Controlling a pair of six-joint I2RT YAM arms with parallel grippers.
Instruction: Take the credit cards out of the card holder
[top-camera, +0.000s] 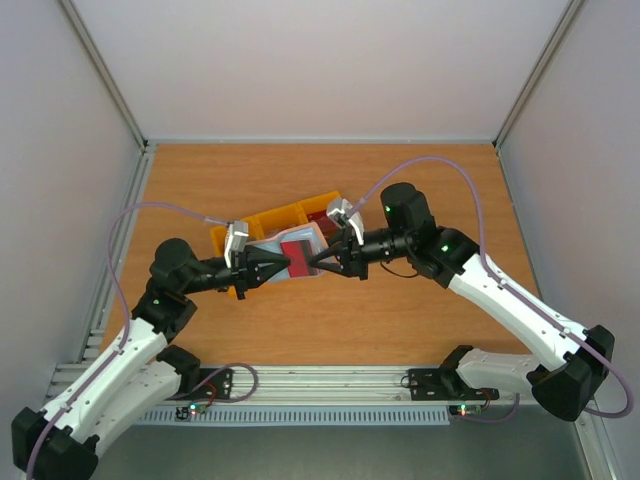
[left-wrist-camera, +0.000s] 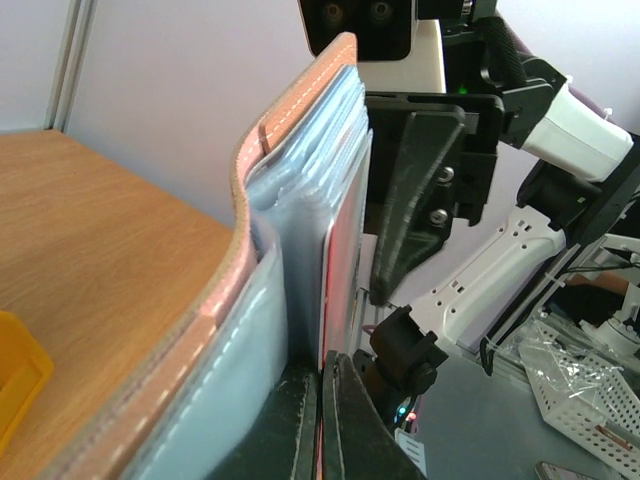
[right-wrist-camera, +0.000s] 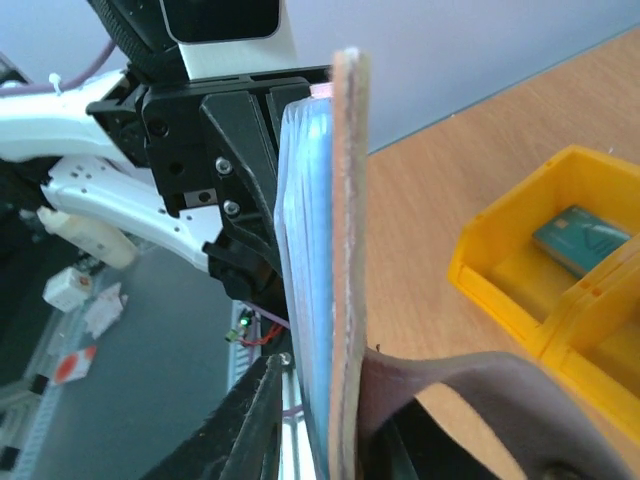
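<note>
So, left gripper (top-camera: 280, 266): fully closed, pinching red card (left-wrist-camera: 340, 280) by its near edge.
Red card: in holder (right-wrist-camera: 347, 200) pocket, straight ahead of left gripper.
Holder: aloft between both grippers, inside face up.
Right gripper (top-camera: 314, 262): jaws astride holder's opposite end; whether they clamp it is unclear.
Pull: likely leftward, back along left arm.

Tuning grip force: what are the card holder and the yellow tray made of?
The card holder: outside looks like leather or faux leather, matte taupe, stitched edge; inner pockets glossy, translucent blue-grey, probably plastic film. The yellow tray: rigid moulded plastic, smooth, slight sheen.
</note>
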